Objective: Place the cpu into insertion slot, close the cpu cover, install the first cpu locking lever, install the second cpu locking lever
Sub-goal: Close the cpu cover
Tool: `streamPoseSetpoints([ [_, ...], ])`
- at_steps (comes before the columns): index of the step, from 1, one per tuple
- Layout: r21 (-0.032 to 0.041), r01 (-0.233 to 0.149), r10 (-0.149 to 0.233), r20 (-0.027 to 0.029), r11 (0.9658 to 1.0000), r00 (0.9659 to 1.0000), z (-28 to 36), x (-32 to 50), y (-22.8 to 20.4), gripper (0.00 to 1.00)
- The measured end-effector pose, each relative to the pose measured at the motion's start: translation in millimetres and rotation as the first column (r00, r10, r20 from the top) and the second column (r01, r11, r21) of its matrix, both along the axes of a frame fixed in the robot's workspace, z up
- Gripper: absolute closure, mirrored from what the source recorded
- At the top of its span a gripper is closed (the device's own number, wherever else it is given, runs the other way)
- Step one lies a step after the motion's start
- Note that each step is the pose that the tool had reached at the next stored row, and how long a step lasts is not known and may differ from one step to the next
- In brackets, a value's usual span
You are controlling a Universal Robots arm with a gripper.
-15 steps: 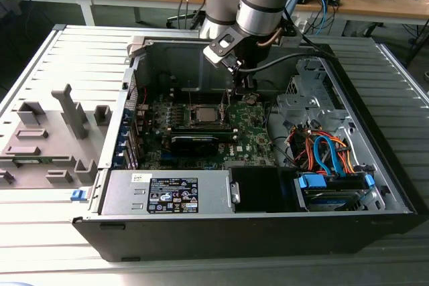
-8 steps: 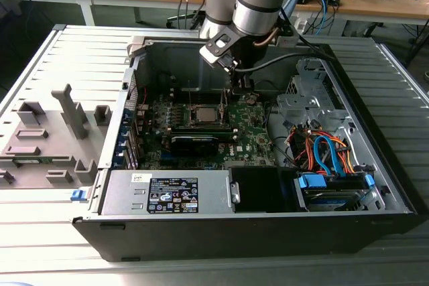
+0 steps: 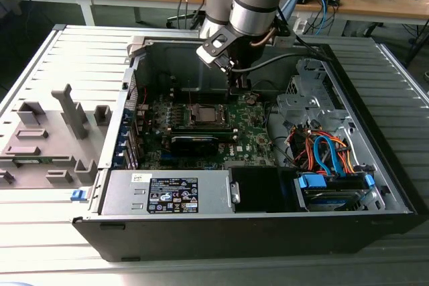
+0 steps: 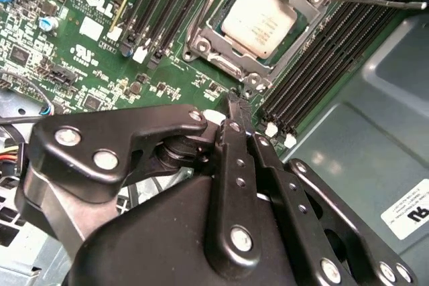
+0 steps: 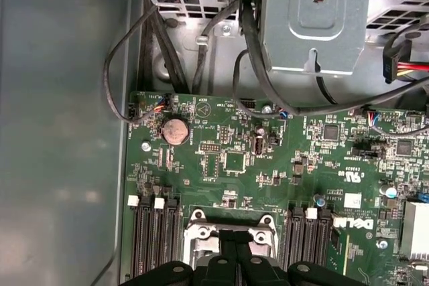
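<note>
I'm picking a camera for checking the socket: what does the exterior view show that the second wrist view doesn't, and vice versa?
The exterior view adds the whole open case, the power supply, the drive with blue cables and the grey fixture beside the case. The second wrist view adds the chip seated under its metal frame, and a thin lever sticking out sideways. Both share the green board, the socket and the gripper hanging over the board.
</note>
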State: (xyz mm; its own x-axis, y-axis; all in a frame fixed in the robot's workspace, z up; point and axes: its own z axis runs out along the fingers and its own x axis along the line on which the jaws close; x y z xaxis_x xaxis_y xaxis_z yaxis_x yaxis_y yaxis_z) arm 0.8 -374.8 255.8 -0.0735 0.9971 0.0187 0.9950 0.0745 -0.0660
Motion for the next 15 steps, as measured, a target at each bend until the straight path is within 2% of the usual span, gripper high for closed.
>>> streamPoseSetpoints([
  [5,0.0000,-0.013,0.013,0.0000,0.9999,0.9999,-5.4,-8.0,-0.7,0.89],
  [8,-0.0004,-0.014,0.014,-0.0002,0.9999,0.9999,-5.9,-11.0,-0.8,0.89],
  [13,0.0001,-0.013,0.013,0.0000,0.9999,0.9999,-6.8,-21.9,-1.1,0.89],
  [15,0.0001,-0.014,0.014,0.0001,0.9999,0.9999,-7.9,-23.7,-1.2,0.89],
])
